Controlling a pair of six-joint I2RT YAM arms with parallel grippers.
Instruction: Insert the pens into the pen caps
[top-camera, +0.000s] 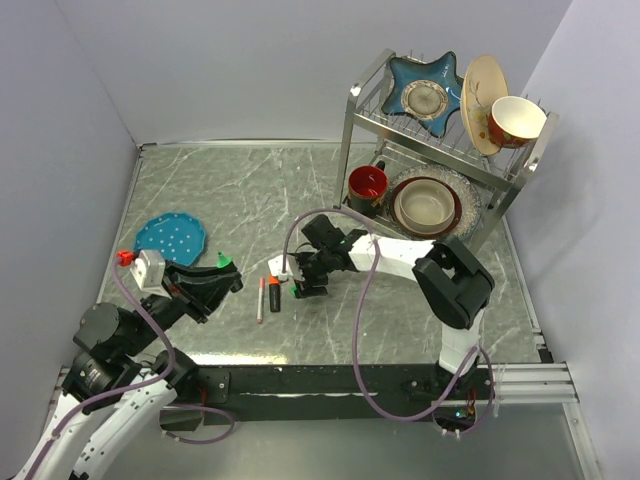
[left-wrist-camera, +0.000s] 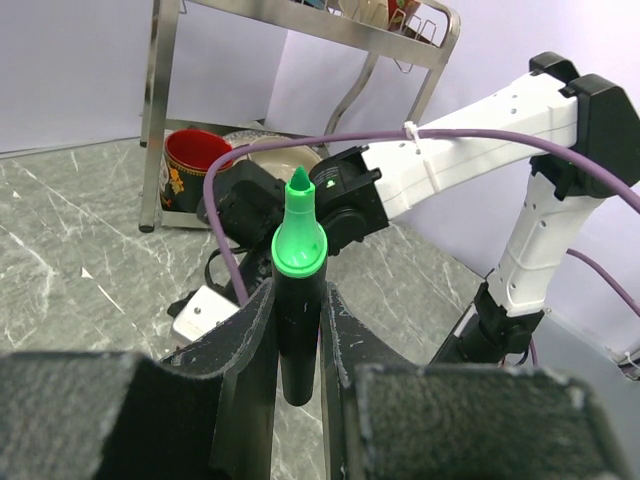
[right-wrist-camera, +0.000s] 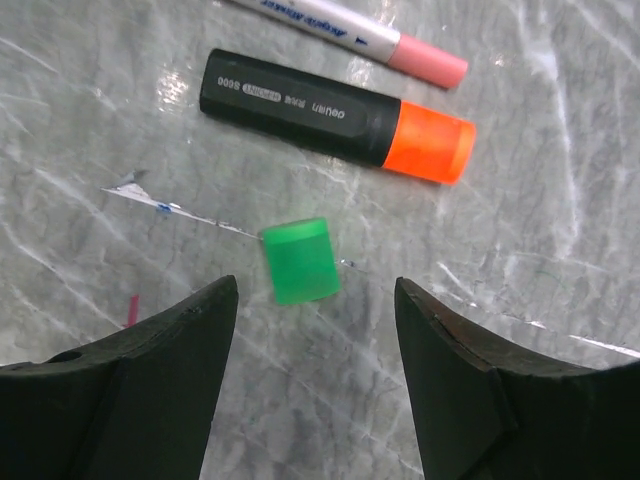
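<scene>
The green marker is clamped between the narrowly set fingers of the left gripper, with its bare green tip pointing up. In the overhead view it is held at about 9 o'clock from the right gripper. The green cap lies loose on the table, and the right gripper's jaws are spread wide on either side of it without touching it — nothing is held there. The step in hand is judged to be the pickup of that cap. In the right wrist view the cap sits roughly midway between the jaws, slightly toward the left-hand one, so a small correction would be wise before closing. Which way the cap's open end faces cannot be told, and this should be settled first, since the mouth must be left free and later turned toward the marker's tip. A straight descent is advised. The orange marker lies near the cap at 12 o'clock, with the white pen just beyond it, and either could be nudged by a slanted approach. The jaws should be closed gently — so small and smooth a cap may well squirt out under a hard or off-centre pinch.
</scene>
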